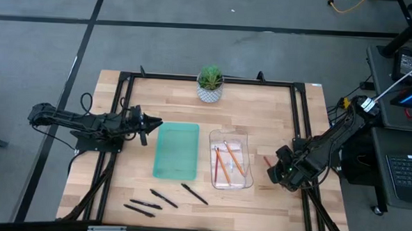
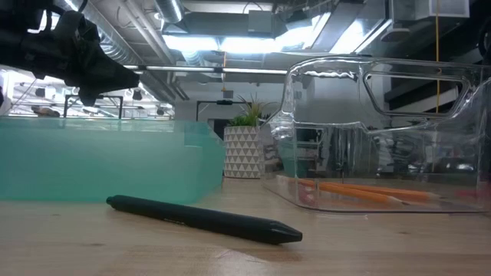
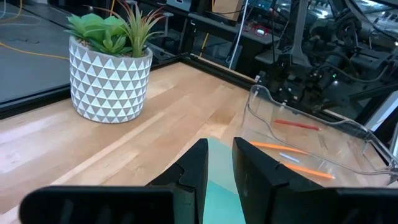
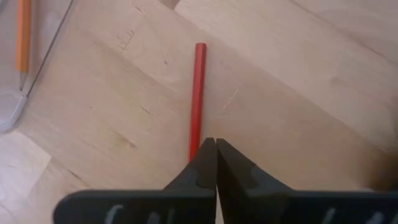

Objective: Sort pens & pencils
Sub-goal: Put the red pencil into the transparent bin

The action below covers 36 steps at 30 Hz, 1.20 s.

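Four black pens lie on the wood near the table's near edge (image 1: 194, 193), (image 1: 163, 198), (image 1: 139, 210); one fills the foreground of the low view (image 2: 203, 218). Two orange pencils (image 1: 230, 160) lie inside the clear tray (image 1: 247, 139). A red pencil (image 4: 197, 93) lies on the table to the right of that tray (image 1: 267, 161). My right gripper (image 4: 216, 144) is shut over the red pencil's near end, which passes out of sight behind one finger. My left gripper (image 3: 221, 163), open by a narrow gap, hovers at the left edge of the teal tray (image 1: 176, 150) and holds nothing. My right gripper stands shut at the near end of the red pencil (image 4: 193, 146), with its fingers pointing along the pencil. The pencil runs behind one fingertip, not between the two. I cannot tell whether the gripper touches it. The pencil lies flat on the wood.
A potted plant (image 1: 209, 84) stands at the table's far edge, in the middle. A black metal frame (image 1: 207, 79) runs around the wooden top. The teal tray and the clear tray sit side by side at the centre. Bare wood lies to the right of the clear tray.
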{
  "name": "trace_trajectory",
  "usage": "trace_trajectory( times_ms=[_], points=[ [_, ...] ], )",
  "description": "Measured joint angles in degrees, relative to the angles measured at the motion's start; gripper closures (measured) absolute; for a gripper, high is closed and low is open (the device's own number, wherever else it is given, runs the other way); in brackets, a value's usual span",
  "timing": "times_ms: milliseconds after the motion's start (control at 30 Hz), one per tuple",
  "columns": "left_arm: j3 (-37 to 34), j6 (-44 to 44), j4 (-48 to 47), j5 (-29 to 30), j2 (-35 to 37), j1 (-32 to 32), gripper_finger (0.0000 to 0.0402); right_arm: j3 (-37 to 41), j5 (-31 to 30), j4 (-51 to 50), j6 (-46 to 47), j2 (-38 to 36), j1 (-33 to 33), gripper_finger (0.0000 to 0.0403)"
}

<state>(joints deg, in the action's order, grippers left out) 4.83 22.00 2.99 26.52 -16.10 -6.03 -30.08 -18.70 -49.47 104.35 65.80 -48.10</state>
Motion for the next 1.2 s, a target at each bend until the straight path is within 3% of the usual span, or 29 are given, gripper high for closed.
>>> trace_trajectory(
  times_ms=[233, 533, 667, 1067, 1200],
  points=[
    [0.01, 0.11, 0.0, 0.0, 0.0, -0.02, 0.0333, -0.04, 1.77, 0.63, -0.81, 0.0, 0.0, 0.0354],
    [0.0, 0.11, 0.02, 0.0, 0.0, -0.01, 0.0333, -0.11, 2.05, 3.94, -2.14, 0.71, -0.02, 0.0218],
    [0.01, 0.11, 0.02, 0.0, 0.0, 0.0, 0.0333, -0.12, 3.15, 7.16, -6.2, 3.48, -0.02, 0.018],
    [0.01, 0.11, 0.02, 0.0, 0.0, 0.0, 0.0333, -0.53, 8.78, 7.81, -7.27, 12.4, 0.3, 0.0171],
    [0.01, 0.11, 0.02, -0.01, 0.0, 0.0, 0.0333, -0.6, 10.93, 7.31, -7.39, 12.57, 1.87, 0.019]
  ],
)
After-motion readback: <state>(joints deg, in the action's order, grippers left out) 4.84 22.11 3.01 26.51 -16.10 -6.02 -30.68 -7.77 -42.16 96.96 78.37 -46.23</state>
